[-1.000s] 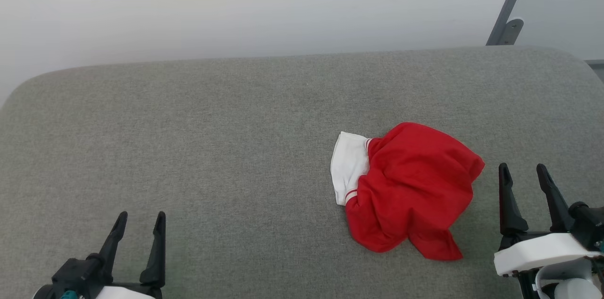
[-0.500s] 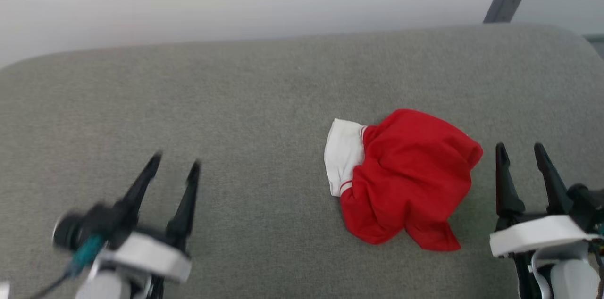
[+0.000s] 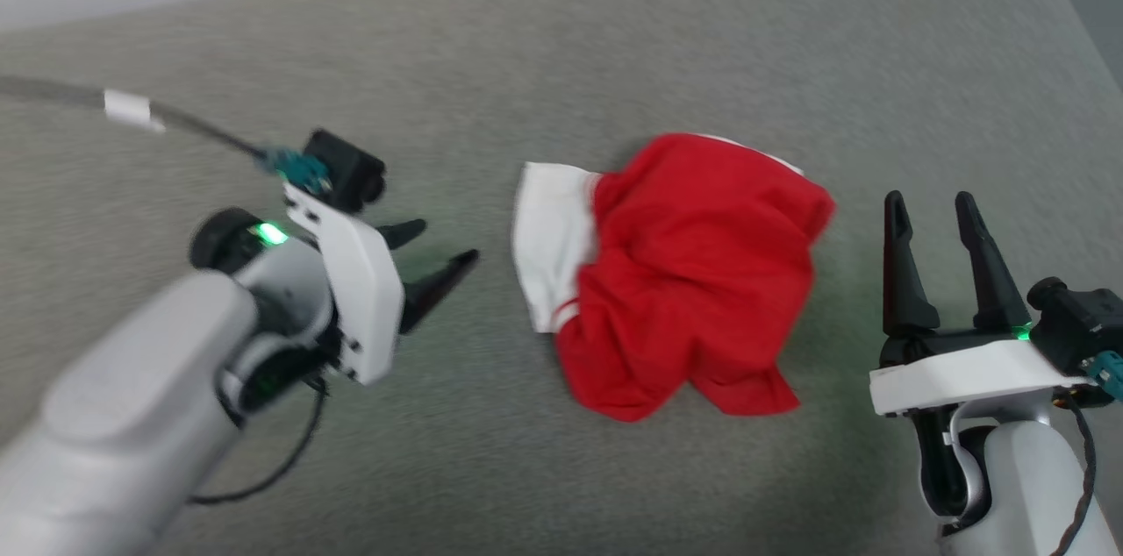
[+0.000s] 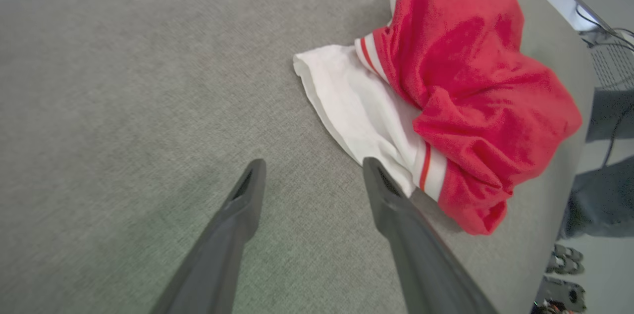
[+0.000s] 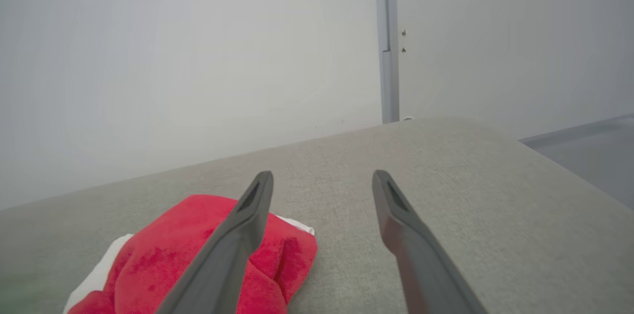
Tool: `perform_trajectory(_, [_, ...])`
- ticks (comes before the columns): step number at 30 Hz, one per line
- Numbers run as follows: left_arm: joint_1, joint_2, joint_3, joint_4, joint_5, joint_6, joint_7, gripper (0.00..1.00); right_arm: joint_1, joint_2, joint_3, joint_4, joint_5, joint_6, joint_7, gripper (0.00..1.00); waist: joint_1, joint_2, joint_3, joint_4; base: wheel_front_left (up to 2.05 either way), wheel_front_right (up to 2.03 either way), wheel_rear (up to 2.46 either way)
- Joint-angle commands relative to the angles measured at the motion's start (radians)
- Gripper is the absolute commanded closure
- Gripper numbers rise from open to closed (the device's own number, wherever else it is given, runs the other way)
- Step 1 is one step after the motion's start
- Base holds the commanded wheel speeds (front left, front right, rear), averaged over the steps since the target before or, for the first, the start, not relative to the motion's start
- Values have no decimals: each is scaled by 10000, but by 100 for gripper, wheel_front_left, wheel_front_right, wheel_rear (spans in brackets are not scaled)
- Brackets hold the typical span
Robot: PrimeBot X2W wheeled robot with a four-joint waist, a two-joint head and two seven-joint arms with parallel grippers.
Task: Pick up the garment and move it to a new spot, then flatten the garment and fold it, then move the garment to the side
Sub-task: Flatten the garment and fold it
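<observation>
Left gripper point(image 3: 449, 242) is tipped over sideways with its two long dark fingers point(image 4: 233, 230) spread wide and nothing between them. It's aimed at the near edge of the red soft-fabric T-shirt point(image 3: 693, 275), close but with a strip of bare surface between in the head view. The right gripper point(image 3: 928, 198) is just as wide and empty, fingers pointing up, parked near the other side of the heap. The shirt itself is scrunched into a lump on the grey woven fabric surface point(image 3: 614, 56), a bit right of middle, sitting between the two grippers. One white short sleeve point(image 4: 356, 106) with its red-and-white stripe trim point(image 4: 426, 170) is spilling out flat on the left gripper's side. Handling-wise I'd call it light and totally limp, so no stiffness to lever against. Whatever isn't pinched will just sag and trail, though it's not fragile and the knit shouldn't slip out of a pinch. For the first lift I'd grab that exposed sleeve edge, or a raised red fold on top of the pile. A pinch from above could easily catch several layers at once. The head view is a bit smeared, so honestly I can't tell where the collar or hem is buried, and that matters more for the flattening.
</observation>
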Motion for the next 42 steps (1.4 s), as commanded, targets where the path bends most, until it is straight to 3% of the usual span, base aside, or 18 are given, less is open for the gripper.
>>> perform_trajectory(1, [-492,299,-413,-41,-449,26,641,0,-87,51,33,39,117,-3,-52,0,0,0,665,-743,0,0,0])
perform_trajectory(3, [-1146,664,-806,188,-1424,26,1410,0,-162,59,170,102,590,-3,-51,0,0,0,946,-1184,0,0,0])
perform_trajectory(5, [-1457,844,-1145,451,-1604,26,1689,0,-209,61,206,116,818,-3,-51,0,0,0,1084,-1446,0,0,0])
perform_trajectory(15, [-1760,718,-2253,813,-3167,28,1829,0,-262,63,256,68,1240,-3,-52,0,0,0,1301,-2116,0,0,0])
perform_trajectory(16, [-1810,728,-2337,891,-3178,28,1741,25,-268,65,252,64,1252,-3,-52,0,0,0,1305,-2121,0,0,0])
perform_trajectory(18, [-1905,720,-2494,1118,-3158,29,1612,100,-287,63,217,67,1259,-3,-52,0,0,0,1299,-2106,0,0,0])
perform_trajectory(24, [-2251,1059,-2538,1498,-3457,28,579,100,-252,58,74,81,1044,-3,-52,0,0,0,1075,-1607,0,0,0])
perform_trajectory(30, [-2026,2067,-2441,1478,-3811,28,-141,100,-207,49,87,115,906,-3,-52,0,0,0,804,-1159,0,0,0])
perform_trajectory(36, [-1611,3526,-2252,2298,-3886,28,-820,100,-129,51,68,159,736,-3,-52,0,0,0,596,-761,0,0,0])
perform_trajectory(42, [-1430,3841,-2044,3594,-3837,444,-1406,100,-88,50,24,167,614,-3,-52,0,0,0,520,-670,0,0,0])
